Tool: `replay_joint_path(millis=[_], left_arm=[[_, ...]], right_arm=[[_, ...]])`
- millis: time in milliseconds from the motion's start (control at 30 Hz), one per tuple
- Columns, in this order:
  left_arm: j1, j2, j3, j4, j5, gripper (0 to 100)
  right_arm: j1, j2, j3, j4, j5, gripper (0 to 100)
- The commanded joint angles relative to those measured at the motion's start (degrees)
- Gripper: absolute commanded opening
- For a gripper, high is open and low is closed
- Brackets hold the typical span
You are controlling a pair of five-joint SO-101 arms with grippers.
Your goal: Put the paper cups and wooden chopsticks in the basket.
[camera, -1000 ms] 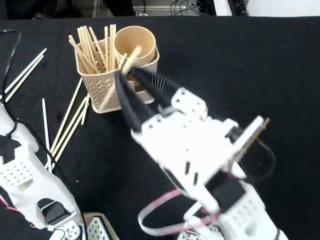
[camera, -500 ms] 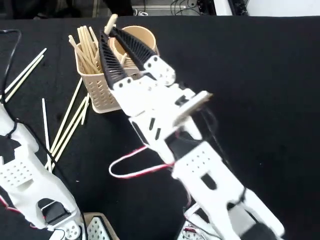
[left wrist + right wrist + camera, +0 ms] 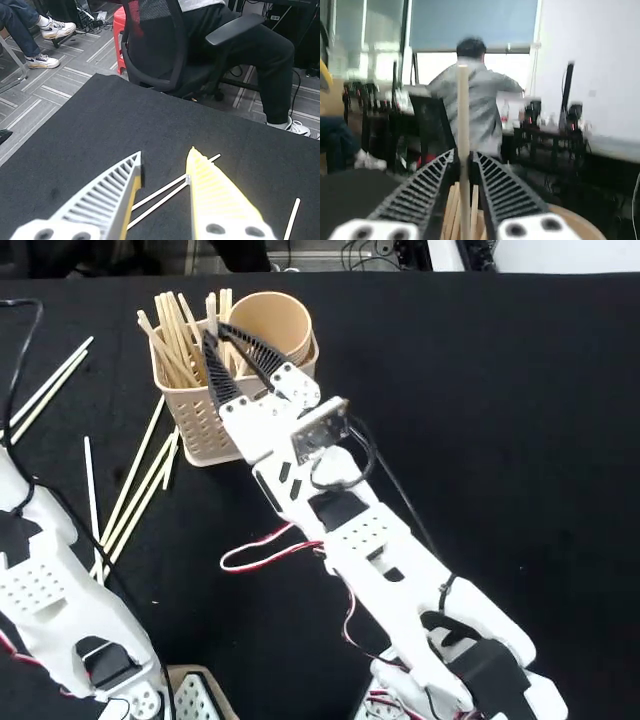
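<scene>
Pinched upright between the black fingers of the right gripper [image 3: 214, 332]: one chopstick [image 3: 463, 125], directly over the basket [image 3: 195, 430]. Lower end hidden behind the fingers. Packed into the left half of that basket, as seen from above: a bundle [image 3: 175, 335] of sticks, fanned and leaning, close against the gripper on one side. Crowding the other side: stacked cups [image 3: 272, 318], also in the basket, just beside the other finger. Flat on the black table [image 3: 500, 390]: loose chopsticks [image 3: 137, 490] just beside the basket, more toward the edge. Partly open above a pair [image 3: 165, 190] of them, gripping nothing: the left gripper [image 3: 165, 157]. Dangling from the right arm: a red-and-white cable [image 3: 224, 560].
</scene>
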Motion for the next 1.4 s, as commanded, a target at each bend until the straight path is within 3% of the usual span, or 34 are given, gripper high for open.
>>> replay_joint_path(millis=[0, 67, 333, 433, 533, 833, 967, 1100, 1233, 1367], left_arm=[[-0.04, -2.9, -1.89, -0.53, 0.53, 15], [-0.04, -2.9, -1.89, -0.53, 0.53, 15], [-0.13, -2.64, -1.8, -0.44, 0.18, 15], [-0.31, -2.55, -1.27, -0.18, 0.18, 15], [-0.31, -2.64, 3.82, 0.18, 0.18, 15], [0.13, -1.05, 43.82, 0.97, 2.02, 15], [4.09, -1.67, 54.81, 1.05, -5.01, 16], [4.44, -1.58, 61.32, -0.79, -5.27, 16], [2.51, -1.76, 71.87, -7.65, -7.56, 15], [1.89, -6.59, 86.46, -18.55, -9.93, 16]], right_arm=[[0.97, -0.4, -0.13, 1.76, 0.53, 17.7], [0.88, -0.4, -0.13, 1.76, 0.53, 22.7], [1.05, -8.31, 1.36, 1.76, 0.53, 22.6], [2.11, -17.63, 3.12, 4.84, 0.53, 16.2], [6.42, -28.62, 3.21, 16.79, -0.97, 2.8], [29.63, -52.09, 5.23, 52.13, -27.52, 5.0], [31.38, -51.65, 9.01, 59.08, -25.14, 4.9], [34.02, -45.14, 12.35, 59.34, -22.68, 4.9], [39.91, -38.73, 13.05, 59.34, -22.59, 4.9], [41.05, -34.42, 16.13, 58.9, -22.59, 4.9]])
